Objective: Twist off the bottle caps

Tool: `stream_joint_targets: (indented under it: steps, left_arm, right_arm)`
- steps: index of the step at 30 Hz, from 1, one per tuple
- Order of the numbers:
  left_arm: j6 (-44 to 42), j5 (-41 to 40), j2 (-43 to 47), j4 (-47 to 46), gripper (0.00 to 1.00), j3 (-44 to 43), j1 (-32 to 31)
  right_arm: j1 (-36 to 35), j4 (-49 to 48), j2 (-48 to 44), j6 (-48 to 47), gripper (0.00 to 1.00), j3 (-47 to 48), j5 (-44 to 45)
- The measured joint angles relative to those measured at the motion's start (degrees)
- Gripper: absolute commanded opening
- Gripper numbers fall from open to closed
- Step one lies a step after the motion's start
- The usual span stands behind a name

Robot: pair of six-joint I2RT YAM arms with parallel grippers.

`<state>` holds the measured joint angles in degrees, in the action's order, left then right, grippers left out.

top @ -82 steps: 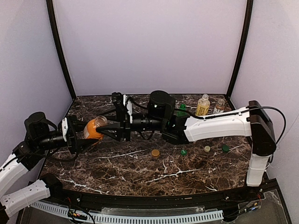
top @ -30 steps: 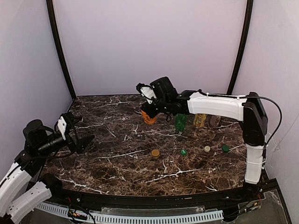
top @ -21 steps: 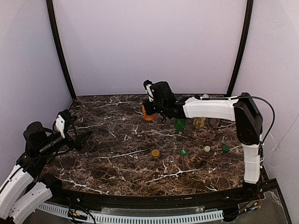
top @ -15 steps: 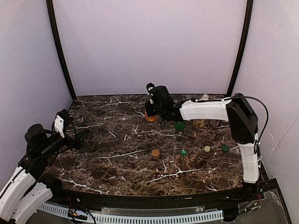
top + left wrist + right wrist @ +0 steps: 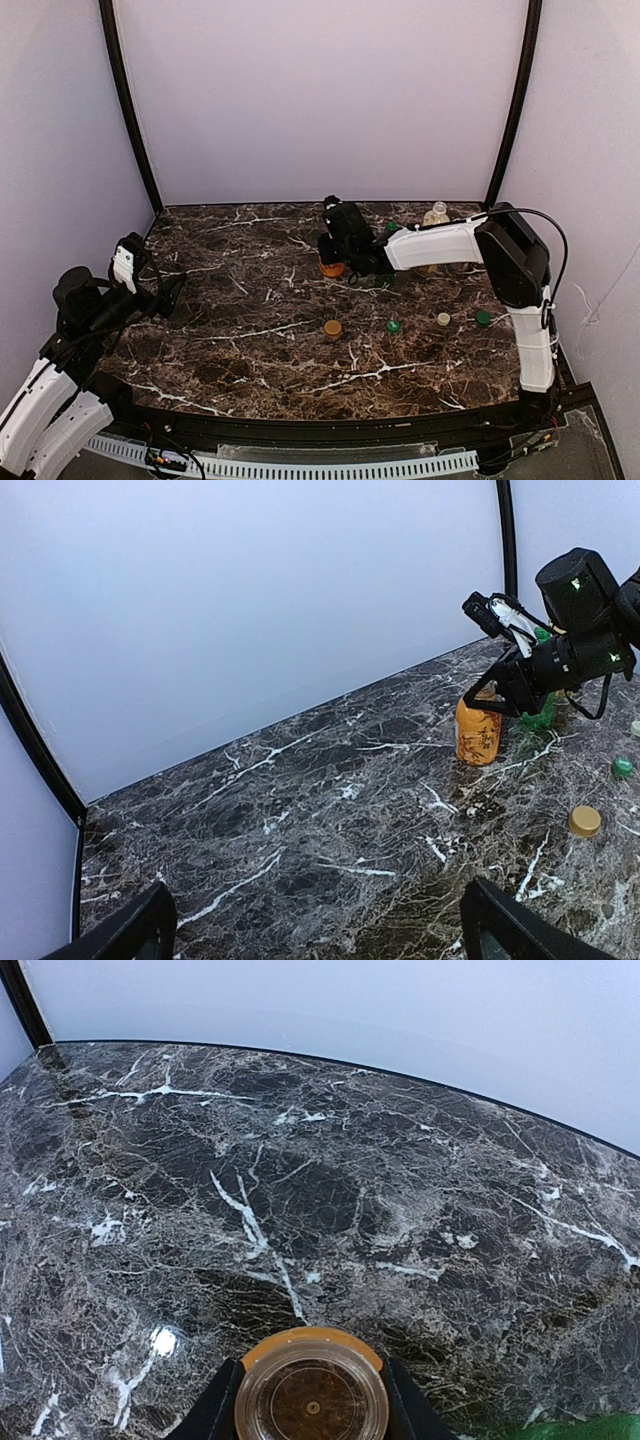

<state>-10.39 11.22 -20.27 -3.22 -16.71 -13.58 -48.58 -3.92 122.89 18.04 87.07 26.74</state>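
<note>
The squat orange bottle (image 5: 478, 735) stands upright on the marble table (image 5: 250, 340), back of centre, with no cap on its open mouth (image 5: 312, 1395). My right gripper (image 5: 333, 256) reaches down over it, shut on its neck with a finger on either side. The green bottle (image 5: 541, 717) stands just right of it, mostly hidden behind the right arm in the top view. Over that arm pokes the top of the yellow bottle (image 5: 436, 215). My left gripper (image 5: 165, 295) hangs open at the far left, nothing between its fingers (image 5: 140, 935).
Loose caps lie in a row on the table right of centre: an orange cap (image 5: 332, 327), a green cap (image 5: 393, 326), a pale cap (image 5: 443, 319) and another green cap (image 5: 482, 318). Lilac walls close in the back and sides.
My right arm carried the orange bottle from the left gripper to back of centre and lowered it onto the table. The left gripper, open, drew back to the left.
</note>
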Motion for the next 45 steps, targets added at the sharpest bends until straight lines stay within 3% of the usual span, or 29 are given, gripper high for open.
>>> stream_joint_targets:
  steps: [17,18,21,26,35,39,45]
  left_arm:
    - [0.07,0.07,0.0,-0.13,1.0,0.02,0.57]
    - [0.07,0.07,0.0,-0.13,1.0,0.02,0.57]
    - [0.07,0.09,0.0,-0.13,1.0,0.02,0.57]
    - [0.09,0.11,0.04,-0.13,1.0,0.02,0.57]
    - [0.11,0.37,0.11,-0.13,1.0,0.02,0.59]
    - [0.11,0.37,0.24,-0.11,1.0,0.02,0.59]
    - [0.09,0.7,0.48,-0.13,1.0,0.02,0.63]
  right_arm:
    - [-1.31,2.16,-1.84,0.04,0.0,-1.62,1.77]
    - [-1.31,2.16,-1.92,0.07,0.09,-1.68,1.75]
    - [-1.31,2.19,-1.95,0.11,0.53,-1.73,1.7]
    - [-1.31,3.34,-2.16,-0.07,0.98,-2.03,1.55]
    - [-2.08,4.87,-3.41,-4.79,0.99,-1.31,1.64]
    - [-3.21,8.81,-4.15,-9.99,0.99,3.19,0.87]
    - [-3.65,16.35,-12.11,-24.68,0.99,6.19,-11.85]
